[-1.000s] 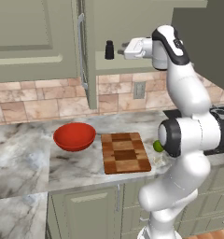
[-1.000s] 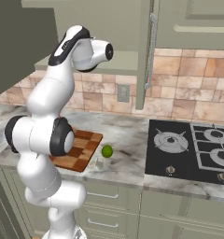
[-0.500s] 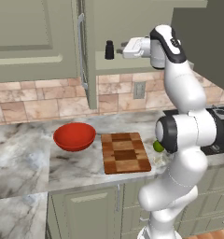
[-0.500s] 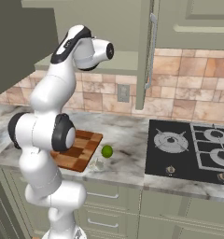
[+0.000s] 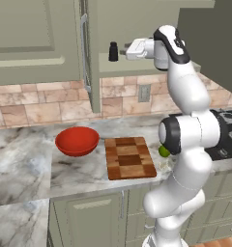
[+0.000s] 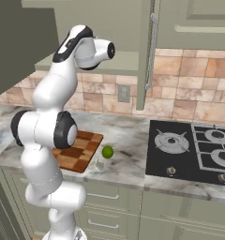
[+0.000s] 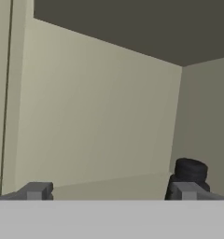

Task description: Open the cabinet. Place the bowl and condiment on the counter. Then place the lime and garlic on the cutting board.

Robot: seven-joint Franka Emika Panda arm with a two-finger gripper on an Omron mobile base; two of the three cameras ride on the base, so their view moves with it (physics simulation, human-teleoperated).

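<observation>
The cabinet stands open, and the black condiment bottle stands on its shelf. My gripper reaches into the cabinet just right of the bottle, open and holding nothing. In the hand view my gripper has its jaws wide apart, and the condiment rises just behind the right fingertip. The red bowl sits on the counter, left of the cutting board. The lime and the garlic lie on the counter beside the board's right edge.
A black stove takes up the counter to the right. One open cabinet door with its long bar handle hangs above the bowl, and the other door juts out to the right of the arm. A wall socket sits on the tiled backsplash.
The arm's upper links have shifted slightly left and the hand has edged a little nearer the bottle. The jaws have stayed open.
</observation>
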